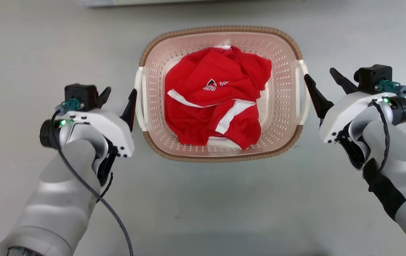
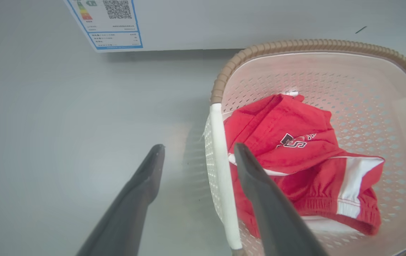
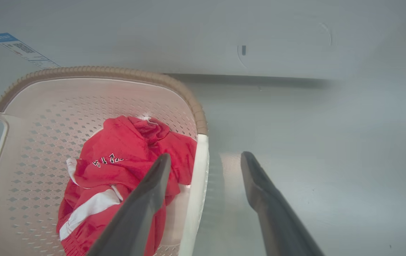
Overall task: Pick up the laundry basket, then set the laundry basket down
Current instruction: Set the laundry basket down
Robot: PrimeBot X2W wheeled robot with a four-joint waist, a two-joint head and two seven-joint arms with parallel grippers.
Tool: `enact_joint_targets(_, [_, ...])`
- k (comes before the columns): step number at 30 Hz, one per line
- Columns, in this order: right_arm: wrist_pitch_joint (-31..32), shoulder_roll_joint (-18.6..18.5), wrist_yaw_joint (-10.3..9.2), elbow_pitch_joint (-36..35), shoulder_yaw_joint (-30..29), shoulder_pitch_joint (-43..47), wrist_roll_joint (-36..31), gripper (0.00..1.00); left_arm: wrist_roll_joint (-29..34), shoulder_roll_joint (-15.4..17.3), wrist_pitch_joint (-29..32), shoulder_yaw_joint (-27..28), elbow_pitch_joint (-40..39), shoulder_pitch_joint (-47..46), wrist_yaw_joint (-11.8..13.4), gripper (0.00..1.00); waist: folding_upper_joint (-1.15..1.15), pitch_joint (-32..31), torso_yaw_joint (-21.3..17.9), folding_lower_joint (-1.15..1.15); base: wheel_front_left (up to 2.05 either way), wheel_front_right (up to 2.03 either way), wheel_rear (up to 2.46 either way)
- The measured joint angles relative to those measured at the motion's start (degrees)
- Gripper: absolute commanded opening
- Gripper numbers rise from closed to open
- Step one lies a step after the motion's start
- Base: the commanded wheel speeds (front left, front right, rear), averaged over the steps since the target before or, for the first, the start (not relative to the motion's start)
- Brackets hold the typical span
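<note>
The laundry basket (image 1: 220,151) sits on the grey floor (image 1: 203,206) with a red garment (image 1: 213,96) lying inside it. The left gripper (image 1: 121,90) is spread wide, its fingers straddling the basket's white left handle (image 2: 220,160) without clamping it. The right gripper (image 1: 320,75), equally wide, straddles the right handle (image 3: 197,177). I cannot tell whether either touches its handle.

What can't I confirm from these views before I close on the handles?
- Basket floor: in the head view the red garment covers the middle of the laundry basket, hiding anything beneath.
- Label: left wrist view, print too small to read, cut by the top edge.
- Contact: left handle shows between the fingers of the left gripper, right handle between those of the right gripper; touching or apart cannot be told.
</note>
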Motion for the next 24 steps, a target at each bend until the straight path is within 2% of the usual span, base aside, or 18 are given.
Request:
enact_joint_targets(6, [0.0, 0.01, 0.0, -0.49, 0.23, 1.25, 0.63, 1.0, 1.44, 1.31, 0.01, 5.94, -0.91, 5.33, 0.11, 1.0, 0.0, -6.33, 0.1, 0.0, 0.0, 0.0, 0.0])
enact_joint_targets(11, [0.01, -0.29, 0.0, -2.63, -1.03, 5.33, 0.62, 1.0, 4.92, 1.7, 0.01, 10.43, -4.32, 10.46, 2.33, 1.0, 0.0, -11.79, 0.38, 0.0, 0.0, 0.0, 0.0])
enact_joint_targets(19, [0.01, -1.64, 0.0, -10.21, -6.01, 11.11, -1.29, 1.0, 10.43, 2.76, 0.01, 17.58, -10.95, 19.18, 5.24, 1.0, 0.0, -20.92, 1.08, 0.0, 0.0, 0.0, 0.0])
enact_joint_targets(24, [0.01, -1.98, 0.0, -14.95, -9.37, 16.06, -3.41, 1.0, 12.23, 2.27, 0.01, 20.14, -12.8, 24.88, 5.31, 1.0, 0.0, -26.5, 1.39, 0.0, 0.0, 0.0, 0.0])
